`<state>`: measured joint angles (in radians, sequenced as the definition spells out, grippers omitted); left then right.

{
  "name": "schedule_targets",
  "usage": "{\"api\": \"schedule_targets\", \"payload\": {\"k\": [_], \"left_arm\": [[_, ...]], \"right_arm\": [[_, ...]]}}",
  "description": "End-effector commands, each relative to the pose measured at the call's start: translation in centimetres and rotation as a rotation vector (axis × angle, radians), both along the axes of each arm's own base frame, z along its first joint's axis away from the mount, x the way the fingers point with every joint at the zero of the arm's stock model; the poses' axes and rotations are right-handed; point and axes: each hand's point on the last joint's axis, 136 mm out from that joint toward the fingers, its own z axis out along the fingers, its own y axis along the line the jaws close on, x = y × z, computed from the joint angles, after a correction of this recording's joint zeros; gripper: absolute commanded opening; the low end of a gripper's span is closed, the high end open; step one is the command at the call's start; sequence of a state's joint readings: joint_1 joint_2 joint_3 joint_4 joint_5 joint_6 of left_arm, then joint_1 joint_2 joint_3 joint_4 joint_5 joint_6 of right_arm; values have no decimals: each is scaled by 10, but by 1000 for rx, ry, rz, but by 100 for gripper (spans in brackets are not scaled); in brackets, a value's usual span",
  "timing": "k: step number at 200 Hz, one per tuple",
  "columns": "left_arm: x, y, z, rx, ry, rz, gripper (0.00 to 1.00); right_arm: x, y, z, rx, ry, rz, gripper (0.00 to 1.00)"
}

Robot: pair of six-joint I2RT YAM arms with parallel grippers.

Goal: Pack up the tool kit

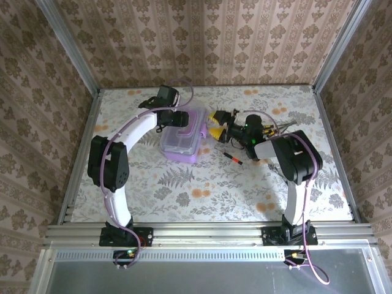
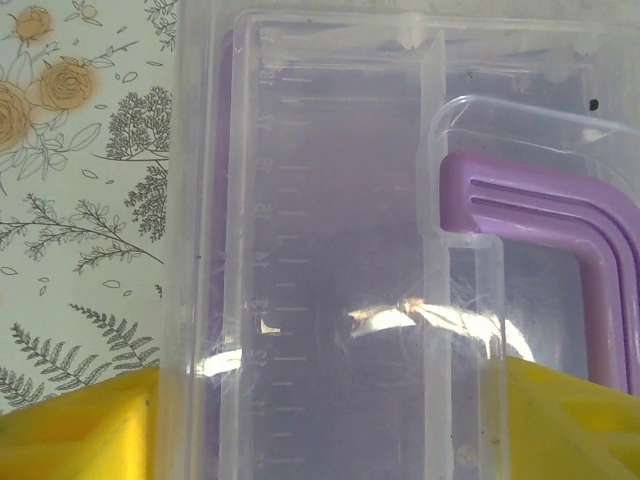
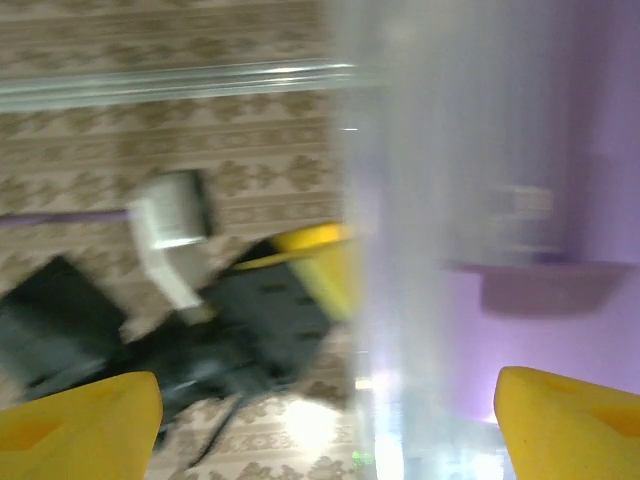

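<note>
Straddling the clear lid (image 2: pixel 330 200) of the box (image 1: pixel 182 136), my left hand (image 2: pixel 330 425) has its yellow fingers (image 2: pixel 70 435) spread wide, one at the lid's outer edge and the other beside the purple handle (image 2: pixel 560 210). I cannot tell whether they press on the plastic or only sit around it. From above, this hand is over the far left part of the box, the wrist bent down onto it. My right hand (image 1: pixel 215 124) is just beside the box's right edge, jaws wide open and holding nothing. Its two fingers (image 3: pixel 80 415) stand far apart in its own blurred view, with the box's clear and purple wall between them. The box itself lies on the table (image 1: pixel 202 190), its lid toward the top camera. A small red and black tool (image 1: pixel 233 158) lies on the table to the right of the box and nearer to me, apart from it. More tools (image 1: pixel 269 127) sit in a dark heap well to the right of the box, past my right hand.
</note>
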<state>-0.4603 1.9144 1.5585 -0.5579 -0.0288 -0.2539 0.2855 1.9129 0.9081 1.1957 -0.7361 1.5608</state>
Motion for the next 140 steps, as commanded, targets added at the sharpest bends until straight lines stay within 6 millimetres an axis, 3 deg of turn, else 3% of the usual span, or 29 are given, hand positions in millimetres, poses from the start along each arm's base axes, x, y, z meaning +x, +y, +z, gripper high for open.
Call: {"api": "schedule_targets", "payload": {"k": [1, 69, 73, 81, 115, 140], "left_arm": [[-68, 65, -105, 323, 370, 25, 62], [-68, 49, -87, 252, 351, -9, 62], [-72, 39, -86, 254, 347, -37, 62], [-74, 36, -82, 249, 345, -42, 62], [-86, 34, -67, 230, 333, -5, 59], [-103, 31, -57, 141, 347, 48, 59]], "right_arm": [[-13, -5, 45, 45, -157, 25, 87], [-30, -11, 5, -48, -57, 16, 84], [-31, -11, 3, -60, -52, 15, 84], [-35, -12, -3, -87, -39, 15, 84], [-63, -19, -12, -197, -11, 34, 84], [-87, -30, -23, -422, 39, 51, 85]]}}
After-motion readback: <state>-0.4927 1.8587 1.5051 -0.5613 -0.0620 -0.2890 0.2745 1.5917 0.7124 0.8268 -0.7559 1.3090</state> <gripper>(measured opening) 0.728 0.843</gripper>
